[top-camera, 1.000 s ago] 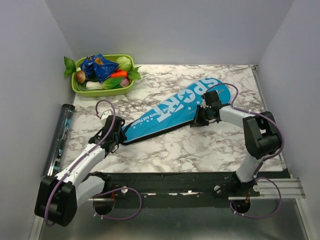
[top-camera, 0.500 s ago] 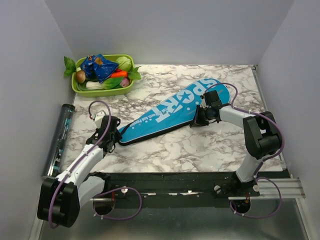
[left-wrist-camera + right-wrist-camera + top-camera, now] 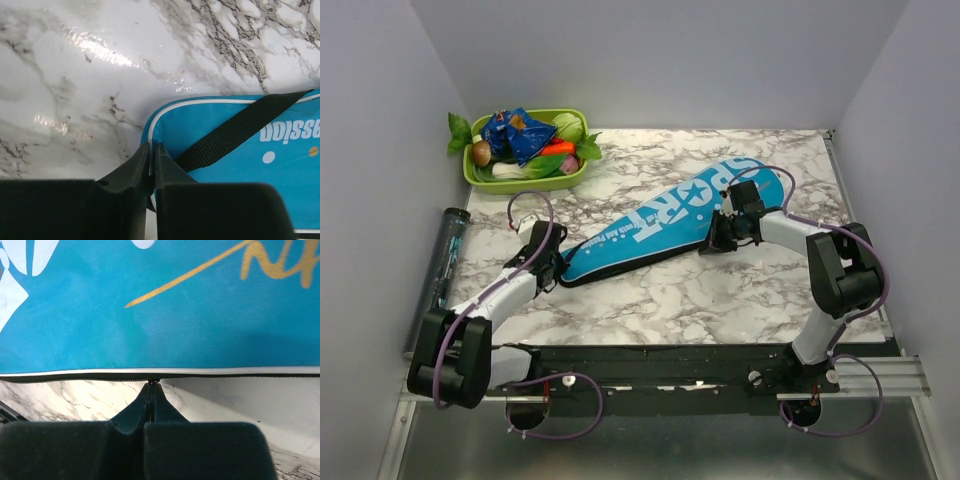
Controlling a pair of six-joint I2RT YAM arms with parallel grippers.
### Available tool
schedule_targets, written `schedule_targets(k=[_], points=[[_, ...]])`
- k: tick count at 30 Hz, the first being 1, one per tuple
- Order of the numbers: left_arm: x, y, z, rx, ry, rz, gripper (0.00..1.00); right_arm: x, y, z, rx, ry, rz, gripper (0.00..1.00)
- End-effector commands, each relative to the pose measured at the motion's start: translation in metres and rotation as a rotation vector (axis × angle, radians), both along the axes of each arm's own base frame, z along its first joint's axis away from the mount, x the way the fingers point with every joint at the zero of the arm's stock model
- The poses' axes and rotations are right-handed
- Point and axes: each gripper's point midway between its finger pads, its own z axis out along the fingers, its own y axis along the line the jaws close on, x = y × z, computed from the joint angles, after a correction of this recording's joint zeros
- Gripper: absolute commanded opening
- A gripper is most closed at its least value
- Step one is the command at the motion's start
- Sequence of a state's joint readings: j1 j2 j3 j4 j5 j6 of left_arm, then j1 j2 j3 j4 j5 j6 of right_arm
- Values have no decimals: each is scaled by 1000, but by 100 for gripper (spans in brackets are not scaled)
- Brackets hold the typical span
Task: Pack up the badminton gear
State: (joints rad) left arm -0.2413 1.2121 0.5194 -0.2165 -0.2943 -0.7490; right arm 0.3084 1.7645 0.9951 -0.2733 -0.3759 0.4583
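Observation:
The blue racket-shaped cover (image 3: 660, 215) lettered "SPORT" lies diagonally across the marble table. My left gripper (image 3: 552, 265) is at its narrow end. In the left wrist view the left gripper (image 3: 151, 150) is shut on the white-piped edge of the cover (image 3: 235, 190), beside a black strap (image 3: 235, 132). My right gripper (image 3: 718, 243) is at the near edge of the cover's wide head. In the right wrist view the right gripper (image 3: 151, 386) is shut on the zipper pull at the seam of the cover (image 3: 175, 315). A dark clear tube (image 3: 444, 270) lies along the left wall.
A green tray (image 3: 520, 183) of toy vegetables stands at the back left. Grey walls close in the left, back and right sides. A black rail (image 3: 700, 365) with the arm bases runs along the near edge.
My left gripper has shifted slightly toward the cover's narrow end and its jaws have narrowed onto the edge; the left elbow swung toward the back of the table. The right arm has not moved.

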Motion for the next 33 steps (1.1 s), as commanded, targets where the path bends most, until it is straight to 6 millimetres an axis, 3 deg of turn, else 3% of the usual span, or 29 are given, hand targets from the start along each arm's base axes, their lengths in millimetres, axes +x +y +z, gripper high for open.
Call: schedule_targets(k=[1,3,8,11,12,14,15,16,21,26,29,33], points=[[-3,-18,-16,-62,65,-81,8,-8,14,8,32,-6,72,1],[-7,-21,-19,-79,69,-94,0,-13,22,11,26,-13,105,1],[-19,-34,-21,-154,47,-123,0,-25,53,20,9,-22,193,1],[-29,-45,-21,-175,36,-156,0,-41,85,22,16,-12,275,1],[-35,-51,-22,-184,41,-168,0,-51,106,27,24,-21,334,1],[-37,-57,-15,-203,11,-183,0,-67,127,19,18,7,392,1],[-41,-60,-14,-207,11,-194,0,-84,147,20,27,13,455,1],[-43,-68,-8,-225,-9,-211,0,-88,162,24,42,6,484,1],[-60,-88,2,-270,-42,-267,0,-135,217,-1,76,85,613,1],[-80,-109,5,-338,-62,-319,0,-157,232,-17,112,112,626,1],[-92,-122,4,-355,-70,-363,0,-169,237,-14,141,111,629,1],[-98,-136,7,-375,-86,-399,0,-183,231,-18,134,115,589,1]])
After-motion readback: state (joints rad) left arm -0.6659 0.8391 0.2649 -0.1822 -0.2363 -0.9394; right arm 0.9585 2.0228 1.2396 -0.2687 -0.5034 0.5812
